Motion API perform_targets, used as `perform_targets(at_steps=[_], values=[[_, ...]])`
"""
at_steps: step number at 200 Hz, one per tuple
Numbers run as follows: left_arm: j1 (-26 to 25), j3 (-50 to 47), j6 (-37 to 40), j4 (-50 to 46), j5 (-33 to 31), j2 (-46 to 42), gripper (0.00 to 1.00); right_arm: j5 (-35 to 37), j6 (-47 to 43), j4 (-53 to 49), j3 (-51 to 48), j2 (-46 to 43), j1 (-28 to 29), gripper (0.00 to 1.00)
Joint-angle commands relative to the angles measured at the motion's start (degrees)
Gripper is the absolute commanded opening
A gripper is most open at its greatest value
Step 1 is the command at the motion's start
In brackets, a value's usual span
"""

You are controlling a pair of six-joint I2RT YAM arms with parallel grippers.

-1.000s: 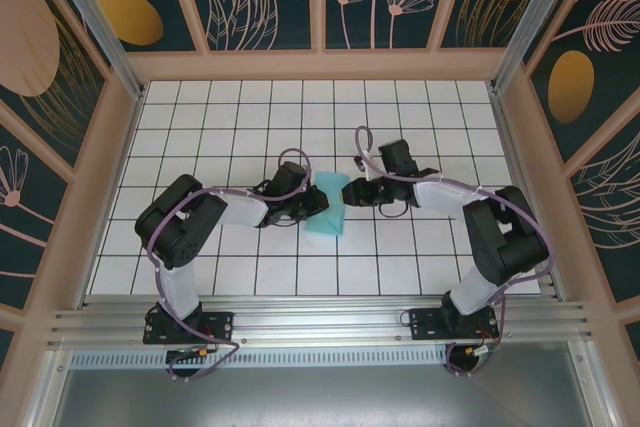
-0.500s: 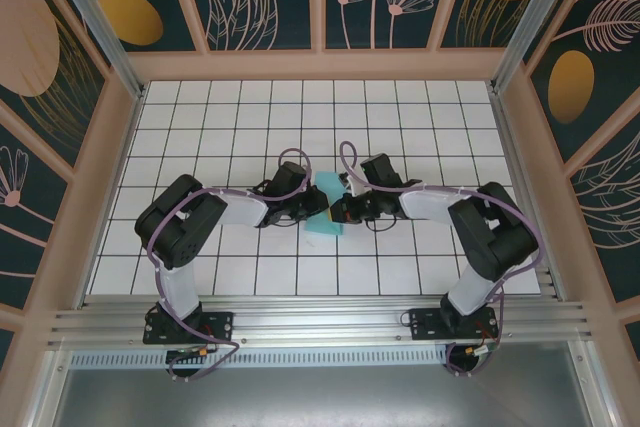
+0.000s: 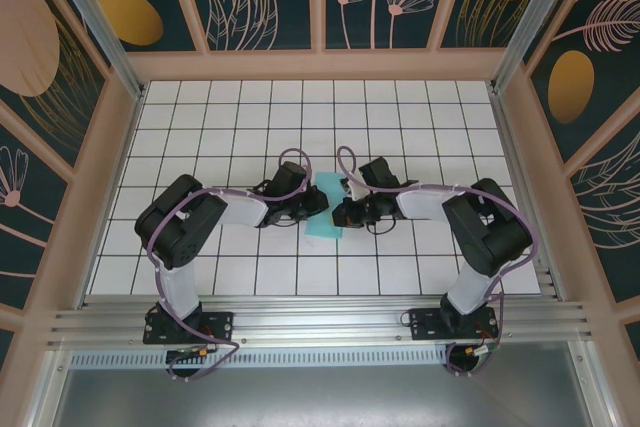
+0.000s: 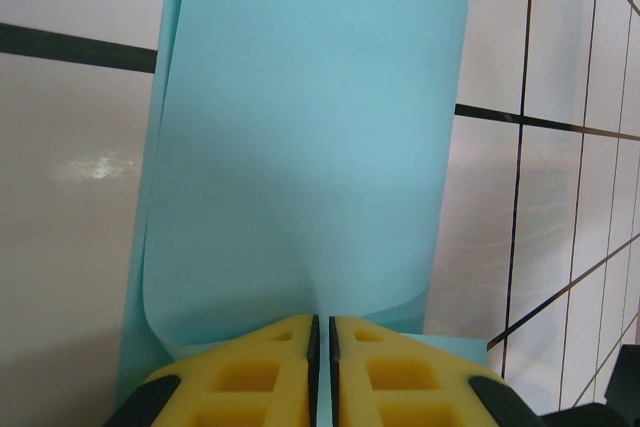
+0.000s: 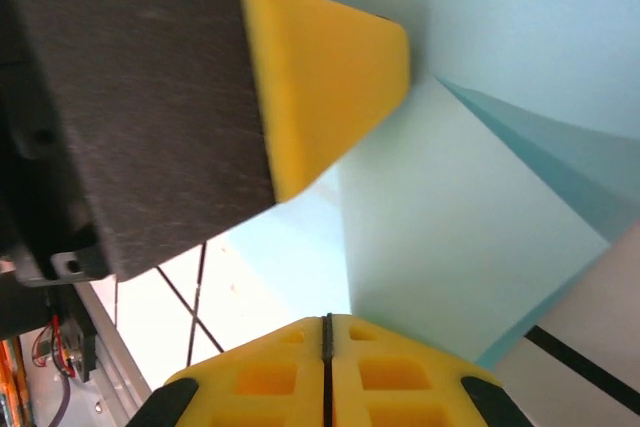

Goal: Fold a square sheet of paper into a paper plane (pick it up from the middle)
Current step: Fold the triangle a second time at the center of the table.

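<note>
Teal-blue and thin, the sheet of paper (image 3: 326, 224) lies near the middle of the white gridded surface (image 3: 200, 137), between the two arms, which reach in from either side and meet over it. In the overhead view the left end effector (image 3: 318, 204) sits on the sheet's left side and the right end effector (image 3: 340, 214) on its right side, the two close together. From the left wrist, the left end effector (image 4: 322, 322) has its yellow pads pressed together on the paper, a sliver of teal showing in the slit between them; the sheet of paper (image 4: 300, 147) rises away from the pads as a curled-over flap, with a second layer lying flat on the tiles under it. From the right wrist, the right end effector (image 5: 326, 319) has its pads pressed together with only a dark line between them, right at the edge of the sheet of paper (image 5: 450, 247), which shows a diagonal crease and overlapping layers. Whether any paper is caught between those pads cannot be told. A yellow pad (image 5: 330, 77) of the other arm rests on the sheet just beyond.
</note>
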Motion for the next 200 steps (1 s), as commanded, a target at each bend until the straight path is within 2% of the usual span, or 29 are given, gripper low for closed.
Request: perform_targets(at_steps=[1, 36, 107, 200], values=[[0.3, -1.6, 1.6, -6.9, -3.1, 1.5, 0.16, 1.7, -1.5, -1.7, 0.5, 1.3, 0.3, 0.10], [0.3, -1.7, 1.7, -7.0, -3.2, 1.5, 0.16, 3.2, -1.7, -2.4, 0.2, 1.3, 0.3, 0.12], [0.4, -1.6, 1.7, -6.9, -3.0, 1.6, 0.16, 0.8, -1.0, -3.9, 2.5, -3.1, 2.7, 0.14], [0.3, -1.4, 1.9, -7.2, -3.0, 1.3, 0.15, 5.3, 0.9, -3.3, 3.1, 0.5, 4.2, 0.14]])
